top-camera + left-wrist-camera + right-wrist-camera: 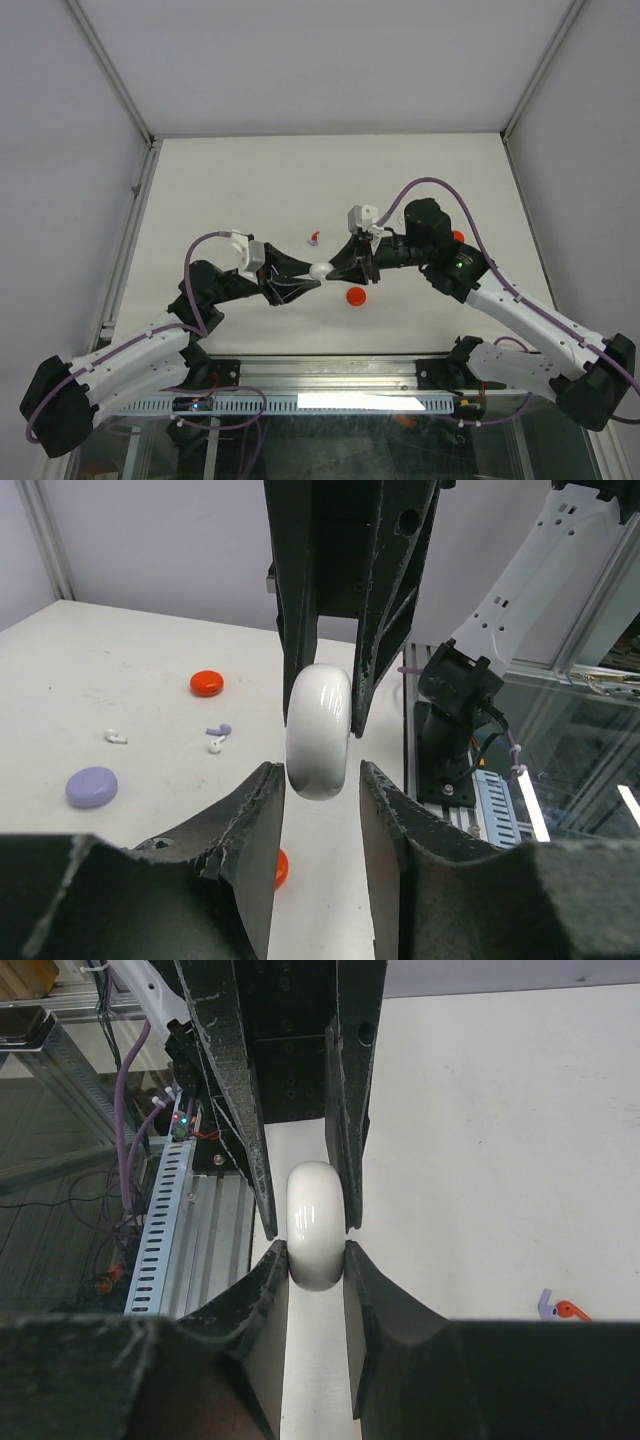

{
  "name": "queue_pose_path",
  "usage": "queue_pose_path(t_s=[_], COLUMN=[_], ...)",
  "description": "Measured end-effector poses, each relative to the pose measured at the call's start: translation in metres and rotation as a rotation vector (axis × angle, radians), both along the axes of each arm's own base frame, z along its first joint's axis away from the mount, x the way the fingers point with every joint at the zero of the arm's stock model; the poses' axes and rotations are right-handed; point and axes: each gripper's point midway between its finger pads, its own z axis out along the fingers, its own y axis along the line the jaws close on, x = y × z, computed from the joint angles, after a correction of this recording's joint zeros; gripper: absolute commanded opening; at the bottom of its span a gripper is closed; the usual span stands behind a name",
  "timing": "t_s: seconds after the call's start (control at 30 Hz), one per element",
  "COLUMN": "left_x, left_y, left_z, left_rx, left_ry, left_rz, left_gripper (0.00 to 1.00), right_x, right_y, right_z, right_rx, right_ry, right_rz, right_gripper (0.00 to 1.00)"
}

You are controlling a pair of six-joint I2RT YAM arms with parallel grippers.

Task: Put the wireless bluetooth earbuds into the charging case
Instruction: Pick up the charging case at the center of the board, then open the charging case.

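A round white charging case (320, 270) hangs above the table between both grippers, standing on edge. My right gripper (316, 1256) is shut on it, pads pressed on both flat sides (316, 1225). My left gripper (320, 777) is open, its jaws flanking the case's lower edge (319, 730) with a gap on each side. On the table lie small earbuds: a white one (116, 737), a purple one (220, 729) with a white one (215, 745) beside it, and a purple and red pair (558, 1308). A small bud pair (313, 238) lies behind the grippers.
Round pucks lie on the table: a red one (355, 296) under the grippers, another red one (206, 683) farther off, a purple one (91, 786). A red puck (457, 236) peeks out behind the right arm. The aluminium rail (330, 402) runs along the near edge.
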Motion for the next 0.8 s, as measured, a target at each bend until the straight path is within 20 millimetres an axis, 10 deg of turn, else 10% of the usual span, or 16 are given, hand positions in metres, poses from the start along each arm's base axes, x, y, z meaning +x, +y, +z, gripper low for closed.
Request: queue_pose_path(t_s=[0.53, 0.8], left_x=[-0.0002, -0.0005], left_y=[-0.0016, -0.0026], left_z=[0.0029, 0.0039], left_rx=[-0.033, -0.041], left_ry=[0.007, 0.016], left_rz=[-0.01, -0.016], left_gripper=[0.36, 0.0], right_x=[-0.0013, -0.0012], right_y=[0.0046, 0.0059], right_z=[0.0016, 0.0028], right_rx=[0.007, 0.008], right_ry=[0.027, 0.031], right_rz=[0.026, 0.035], right_gripper=[0.0, 0.0])
